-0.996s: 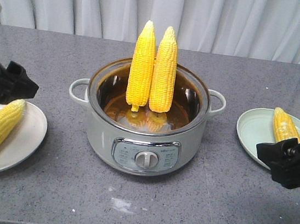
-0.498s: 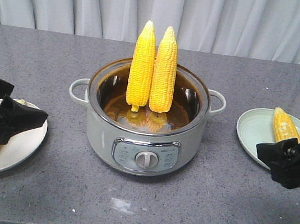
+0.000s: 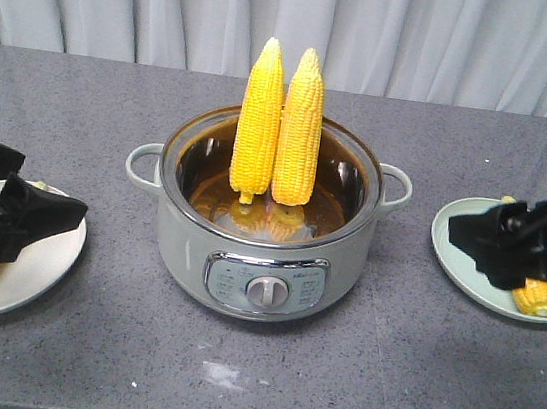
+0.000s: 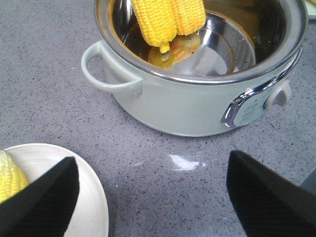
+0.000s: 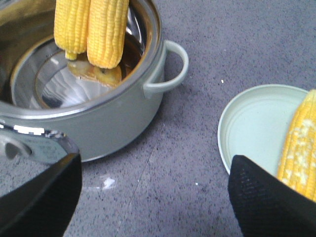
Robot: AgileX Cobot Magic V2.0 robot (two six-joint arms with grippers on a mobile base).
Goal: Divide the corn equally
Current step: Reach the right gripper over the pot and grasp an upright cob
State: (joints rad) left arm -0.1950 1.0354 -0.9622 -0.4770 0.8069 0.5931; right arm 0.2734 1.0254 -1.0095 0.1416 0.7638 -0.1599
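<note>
Two corn cobs [image 3: 259, 122] stand upright in the pot [image 3: 257, 253]; one more lies on the white plate [image 3: 39, 264], another on the green plate [image 3: 460, 239]. Left tool [image 4: 150, 165] and right tool [image 5: 154, 160] both gape wide, gripping nothing.

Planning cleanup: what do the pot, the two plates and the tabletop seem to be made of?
Pot: polished steel inside, mirroring the corn; pale glossy shell, coated metal or plastic. White plate and green plate: smooth and glossy, ceramic or melamine, cannot tell. Tabletop: grey speckled matte, stone or laminate.
</note>
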